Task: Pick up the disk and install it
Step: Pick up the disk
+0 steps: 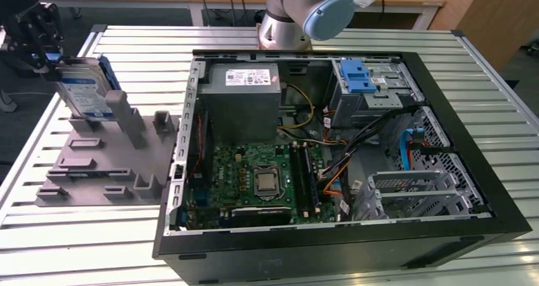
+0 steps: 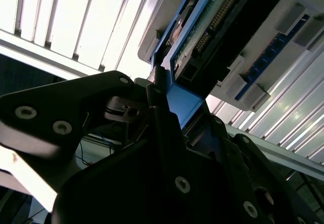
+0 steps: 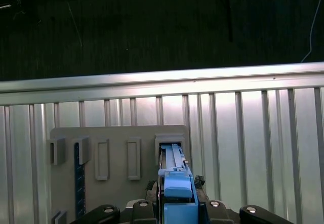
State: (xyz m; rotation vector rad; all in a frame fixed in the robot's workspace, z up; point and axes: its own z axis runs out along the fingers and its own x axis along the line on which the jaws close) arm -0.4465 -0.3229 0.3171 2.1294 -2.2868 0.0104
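1. Closest to the lens in the second wrist view is my own claw (image 2: 182, 102), dark housing bulking up the foreground. Its fingers (image 2: 156, 90) are clenched on the disk (image 2: 202, 32), pinching the blue bracket (image 2: 185, 107) at one end, so the bare circuit side takes no pressure.
2. Largest of all is the slatted metal table (image 1: 135, 52), which carries everything else on one flat level.
3. Next comes the open computer case (image 1: 471, 172), on the exterior view's right. It lies on its side, so the interior faces up and can be reached from above. The silver cage with a blue latch (image 1: 367, 77) sits in its far corner, just beside the big grey box (image 1: 244, 100).
4. Smaller is the grey holder (image 1: 93, 166), just beside the case on the exterior view's left. Its posts and slots are there to keep parts standing on edge, offering a thin side to grip.
5. Smallest is the disk itself, upright at the holder's far end in my grasp, label toward the exterior camera and well apart from the cage. The first wrist view shows it edge-on, lined up with a slot (image 3: 172, 145). Its lower edge is seated there.
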